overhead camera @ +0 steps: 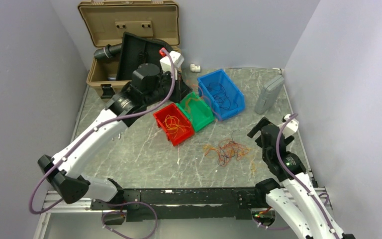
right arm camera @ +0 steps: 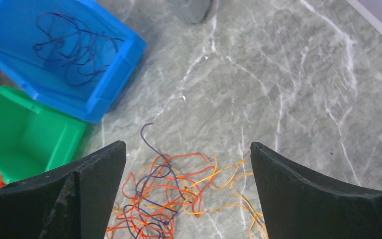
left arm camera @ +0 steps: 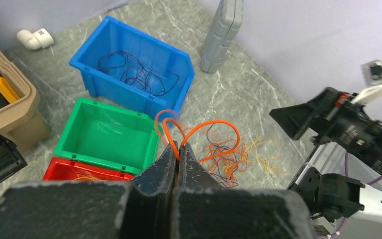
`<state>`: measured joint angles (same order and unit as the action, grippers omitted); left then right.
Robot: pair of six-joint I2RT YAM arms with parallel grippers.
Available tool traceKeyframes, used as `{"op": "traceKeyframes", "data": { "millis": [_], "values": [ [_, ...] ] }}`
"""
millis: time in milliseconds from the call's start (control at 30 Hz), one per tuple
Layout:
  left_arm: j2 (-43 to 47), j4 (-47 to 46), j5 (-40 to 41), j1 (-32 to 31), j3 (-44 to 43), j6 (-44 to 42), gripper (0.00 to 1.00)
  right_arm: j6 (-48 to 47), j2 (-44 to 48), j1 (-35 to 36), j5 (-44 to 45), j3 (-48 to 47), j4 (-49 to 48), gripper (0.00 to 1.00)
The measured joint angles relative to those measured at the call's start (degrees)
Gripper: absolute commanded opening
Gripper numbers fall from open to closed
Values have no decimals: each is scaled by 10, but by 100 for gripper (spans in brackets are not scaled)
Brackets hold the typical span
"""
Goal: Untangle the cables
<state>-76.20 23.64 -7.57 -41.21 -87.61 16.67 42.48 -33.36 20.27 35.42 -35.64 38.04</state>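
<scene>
- The left claw [left arm camera: 178, 149] is being held clamped on 1 orange cable [left arm camera: 214, 122], with its 2 fingers pressed together.
- That cable is being arched out from between the fingers toward the right, above the bench [left arm camera: 238, 94] and over the green bin [left arm camera: 104, 157].
- The right claw [right arm camera: 188, 149] is being held with its 2 fingers [right arm camera: 79, 189] spread wide apart, and nothing is being gripped between them.
- It is being poised over the near right part of the bench, close to the tangle of cables [right arm camera: 164, 194].
- The tangle, mostly orange with some red and dark purple strands, is being left loose on the bench, on the near side of the blue bin [overhead camera: 206, 94] and to the right of the red bin [overhead camera: 161, 122].
- Dark cables [overhead camera: 224, 94] are being held in the blue bin, and yellow ones [overhead camera: 175, 124] in the red bin.
- The 3 bins are being lined up side by side in a diagonal row: red near left, green in the middle, blue far right.
- A grey case [overhead camera: 269, 93] is being rested at the far right edge, and a tan toolbox [overhead camera: 129, 22] is being left open at the far left.
</scene>
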Motion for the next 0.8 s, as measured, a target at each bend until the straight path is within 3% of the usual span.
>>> {"op": "traceKeyframes", "data": {
  "millis": [467,800],
  "values": [
    [-146,-17,-10,19,-45,56,0,-38,33,0,-22,0,-17,97],
    [-221,-30,-24,71,-74,142,0,-39,35,0,-30,0,-17,97]
  ]
}}
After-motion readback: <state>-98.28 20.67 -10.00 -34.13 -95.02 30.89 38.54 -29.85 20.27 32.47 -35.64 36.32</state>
